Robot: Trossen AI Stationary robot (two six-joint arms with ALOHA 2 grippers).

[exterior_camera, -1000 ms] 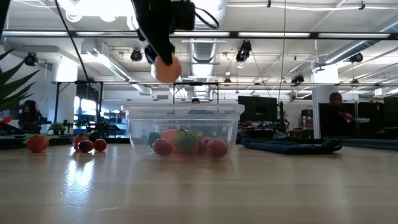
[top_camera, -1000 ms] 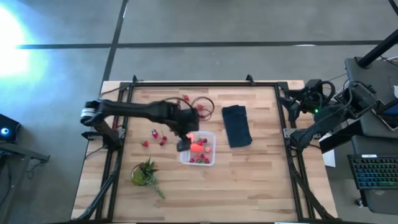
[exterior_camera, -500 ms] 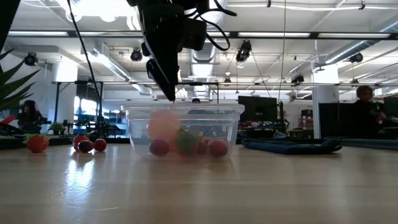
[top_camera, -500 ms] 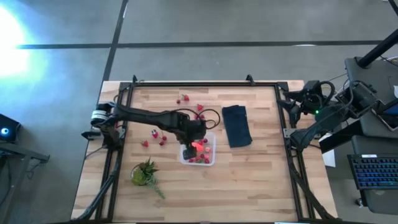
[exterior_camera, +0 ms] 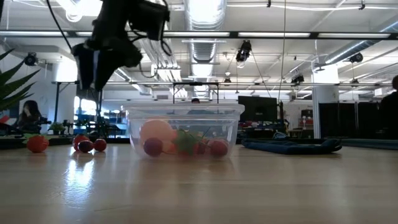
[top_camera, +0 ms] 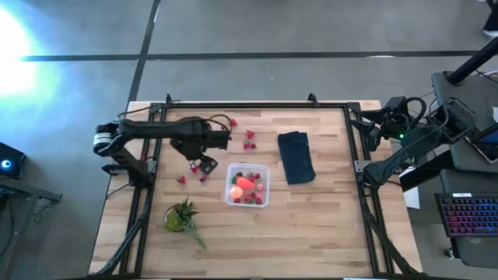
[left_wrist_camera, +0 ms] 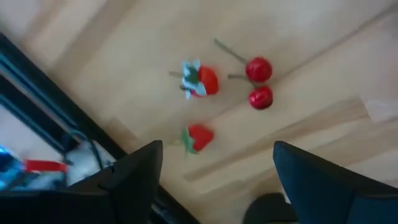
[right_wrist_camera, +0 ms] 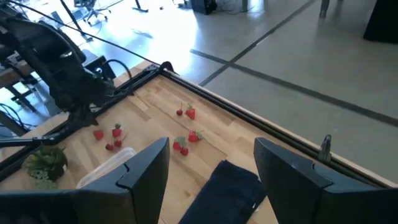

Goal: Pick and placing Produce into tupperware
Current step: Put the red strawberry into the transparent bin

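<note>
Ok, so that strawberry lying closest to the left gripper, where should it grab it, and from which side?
Grip the strawberry by its red body, coming straight down from above with the left gripper, whose open jaws hang over it. It lies on its side on the table, leaf cap sticking out one end, so close across the red part. The cherries sit apart, leaving room.
</note>
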